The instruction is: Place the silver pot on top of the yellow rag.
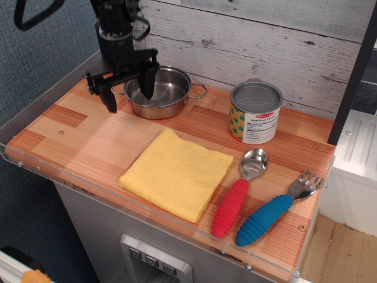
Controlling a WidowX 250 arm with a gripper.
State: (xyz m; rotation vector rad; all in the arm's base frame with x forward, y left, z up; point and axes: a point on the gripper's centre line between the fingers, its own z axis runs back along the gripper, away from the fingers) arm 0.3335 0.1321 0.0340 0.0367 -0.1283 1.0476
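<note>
Pot [162, 89] behind rag [177, 173]; can [255, 112] to its right.

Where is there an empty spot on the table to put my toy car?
The biggest bare wood is the left front corner, bordered by the yellow rag and the silver pot. A smaller strip lies between pot, rag and can. The right front is crowded with the spoon and fork. The open gripper straddles the pot's left rim.
</note>
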